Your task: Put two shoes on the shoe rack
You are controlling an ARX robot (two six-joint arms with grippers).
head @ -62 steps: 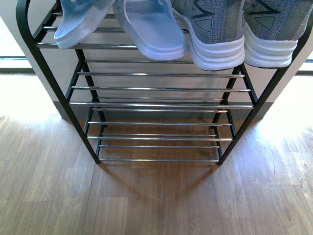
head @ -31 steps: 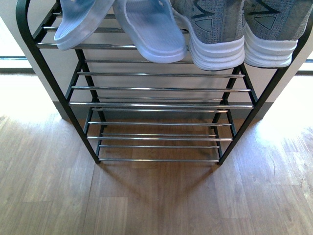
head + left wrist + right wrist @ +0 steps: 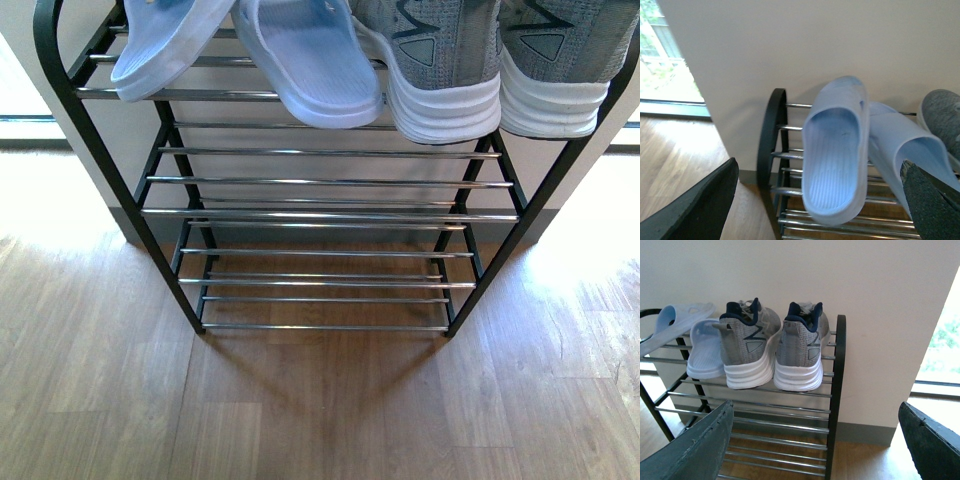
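1. We are looking at the shoe rack from left to right. It is standing on the wood floor against a pale wall.
2. On the far left of the top shelf, the left pale blue slide is lying tilted, with its end hanging over the front bar.
3. Just beside it, the second pale blue slide is resting too. It is also sticking out past the front bar. In the left wrist view the two slides look like they are touching.
4. Next, the left grey sneaker is sitting with its white heel toward us.
5. On the far right, the right grey sneaker is sitting close beside it, near the black side frame.
6. We are seeing nothing on the lower shelves, and no shoe is lying on the floor.
7. Our left gripper is spread wide. It is gripping nothing, and it is pointing at the slides without touching them.
8. Our right gripper is spread wide too. It has nothing in it, and it is well apart from the sneakers.
9. We are thinking the job is finished, since every shoe is on the rack.
10. The only thing left may be nudging the tilted slides further back, because they could slip off.
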